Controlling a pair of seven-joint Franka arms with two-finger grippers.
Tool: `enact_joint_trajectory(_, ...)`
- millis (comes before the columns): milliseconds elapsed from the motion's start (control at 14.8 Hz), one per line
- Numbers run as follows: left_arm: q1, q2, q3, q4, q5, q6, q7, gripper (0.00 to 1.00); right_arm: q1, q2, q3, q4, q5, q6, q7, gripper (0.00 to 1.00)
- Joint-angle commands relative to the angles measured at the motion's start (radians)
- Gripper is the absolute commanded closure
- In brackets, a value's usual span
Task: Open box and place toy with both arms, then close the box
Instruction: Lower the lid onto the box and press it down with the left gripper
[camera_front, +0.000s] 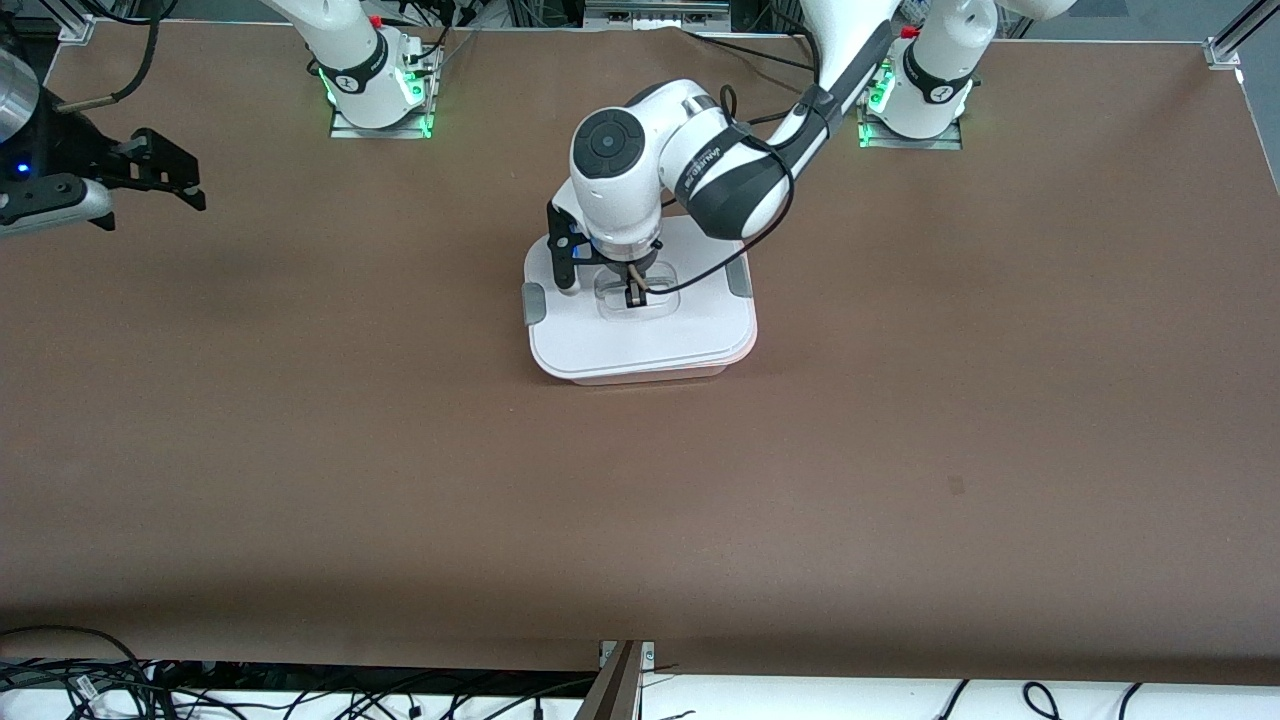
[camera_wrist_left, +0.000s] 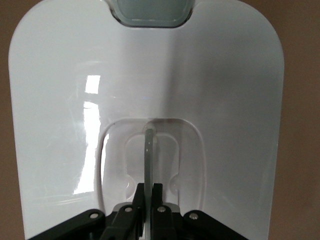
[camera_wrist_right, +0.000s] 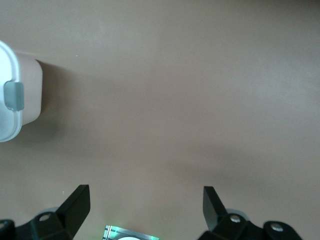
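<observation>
White flat lid (camera_front: 700, 330) is held just above the pale-pink box (camera_front: 745, 350), and the box rests on the brown table (camera_front: 900, 450) about midway between the two arm bases, nearer them than the front camera. Lid is not yet seated on the tub w/ a grey side clip (camera_front: 534, 303) showing at the end toward the right arm's end of the table, another clip (camera_front: 739, 279) at the end toward the left arm's end.

Left gripper (camera_front: 634, 292) is down on the lid's middle, in the clear recessed handle (camera_wrist_left: 148, 150). Its fingers (camera_wrist_left: 156, 192) are pressed together, pinching the thin upright bar of that handle between them; left wrist view shows the bar running straight up from the fingertips w/ the lid filling most of the frame.

Right gripper (camera_front: 170, 172) hangs in the air over bare table, well apart from the box, toward the right arm's end. Its fingers (camera_wrist_right: 77, 202) are spread wide w/ nothing between them; right arm is moving. Right wrist view catches one corner of the box and a clip at its edge.

Toy: not in sight in any view.
</observation>
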Motion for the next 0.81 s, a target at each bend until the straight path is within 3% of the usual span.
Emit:
enact_joint_trajectory(0, -0.025, 0.011, 0.003, 0.014, 0.022, -0.007, 0.007, 1.00, -0.003, 0.002, 0.002, 0.043, -0.023, -0.006, 0.006, 0.00)
enact_joint_trajectory(741, -0.010, -0.009, 0.014, 0.011, 0.022, -0.067, 0.120, 1.00, 0.001, 0.011, 0.004, 0.058, -0.029, 0.002, 0.013, 0.00)
